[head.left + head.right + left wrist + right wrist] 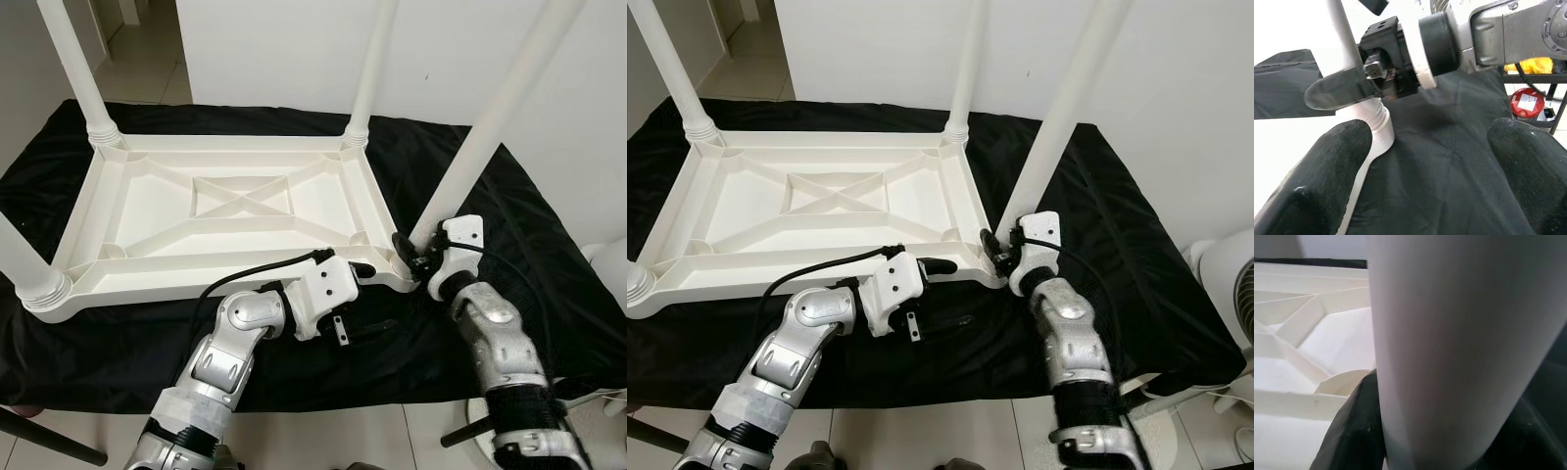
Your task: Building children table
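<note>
The table (pixel 235 211) and its legs (pixel 495 117) are plain white, the underside ribbed in a cross pattern. It lies on a black cloth (pixel 549 245). Both arms are silver with white wrists, the fingers (pixel 1327 196) black. The floor (pixel 323 436) is pale tile.

Upturned white tabletop (pixel 147 245) on black cloth (pixel 549 235), three legs (pixel 370 73) standing in its corners. Right gripper (pixel 409 251) clasps the base of a fourth leg (pixel 495 117) at the near right corner. Left gripper (pixel 367 271) lies against the tabletop's near rim, beside that corner.
</note>
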`<state>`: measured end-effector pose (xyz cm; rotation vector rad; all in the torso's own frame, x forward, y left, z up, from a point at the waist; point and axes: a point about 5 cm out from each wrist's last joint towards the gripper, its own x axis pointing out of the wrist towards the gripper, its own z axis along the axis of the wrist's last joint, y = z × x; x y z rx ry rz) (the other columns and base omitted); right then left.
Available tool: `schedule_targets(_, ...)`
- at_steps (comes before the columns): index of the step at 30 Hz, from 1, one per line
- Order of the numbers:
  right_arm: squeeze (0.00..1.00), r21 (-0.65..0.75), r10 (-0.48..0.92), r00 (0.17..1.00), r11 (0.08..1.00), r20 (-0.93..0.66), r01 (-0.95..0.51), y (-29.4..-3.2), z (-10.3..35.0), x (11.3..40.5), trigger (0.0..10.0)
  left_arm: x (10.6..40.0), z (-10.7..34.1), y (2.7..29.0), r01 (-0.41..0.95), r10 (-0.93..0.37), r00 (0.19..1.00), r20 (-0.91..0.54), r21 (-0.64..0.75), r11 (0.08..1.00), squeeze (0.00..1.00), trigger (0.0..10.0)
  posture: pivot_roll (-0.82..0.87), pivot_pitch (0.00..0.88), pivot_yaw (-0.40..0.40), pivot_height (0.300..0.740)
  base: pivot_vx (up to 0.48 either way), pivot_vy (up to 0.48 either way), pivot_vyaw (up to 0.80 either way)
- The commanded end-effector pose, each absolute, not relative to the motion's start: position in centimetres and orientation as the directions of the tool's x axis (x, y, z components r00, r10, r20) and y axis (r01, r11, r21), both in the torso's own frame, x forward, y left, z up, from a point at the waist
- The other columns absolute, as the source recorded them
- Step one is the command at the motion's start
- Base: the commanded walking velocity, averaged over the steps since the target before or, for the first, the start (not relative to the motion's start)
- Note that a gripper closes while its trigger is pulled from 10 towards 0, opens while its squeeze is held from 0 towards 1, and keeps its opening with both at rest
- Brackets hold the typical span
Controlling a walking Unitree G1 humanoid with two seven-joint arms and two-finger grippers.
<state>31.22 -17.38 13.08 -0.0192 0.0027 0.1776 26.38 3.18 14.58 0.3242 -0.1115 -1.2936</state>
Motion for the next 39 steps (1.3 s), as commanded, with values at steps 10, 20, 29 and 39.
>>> schedule_targets(10,0.0,0.087,-0.151,0.988,0.985,-0.012,0.151,-16.7,12.7,30.5,10.0,26.6,14.2,3.1,0.912,-0.929,0.353,-0.108,0.262,0.316,0.0,10.0,0.02,0.0,-0.061,0.74,0.0,0.0,0.0)
schedule_targets(20,1.0,0.108,-0.151,0.989,0.983,-0.008,0.151,-15.0,12.7,30.1,10.0,27.1,14.6,2.8,0.903,-0.926,0.363,-0.102,0.283,0.322,0.0,10.0,0.03,0.0,-0.065,0.74,0.0,0.0,0.0)
schedule_targets(29,1.0,0.097,-0.068,0.998,0.993,-0.003,0.068,-16.2,12.3,29.3,10.0,27.3,14.7,2.7,0.898,-0.924,0.37,-0.096,0.29,0.329,0.0,10.0,0.03,0.0,-0.072,0.74,0.0,0.0,0.0)
schedule_targets(39,0.0,0.0,0.195,0.98,0.981,0.046,-0.196,-18.4,12.2,28.6,10.0,27.5,14.7,2.6,0.894,-0.923,0.375,-0.088,0.298,0.335,0.0,10.0,0.04,0.0,-0.071,0.74,0.0,0.0,0.0)
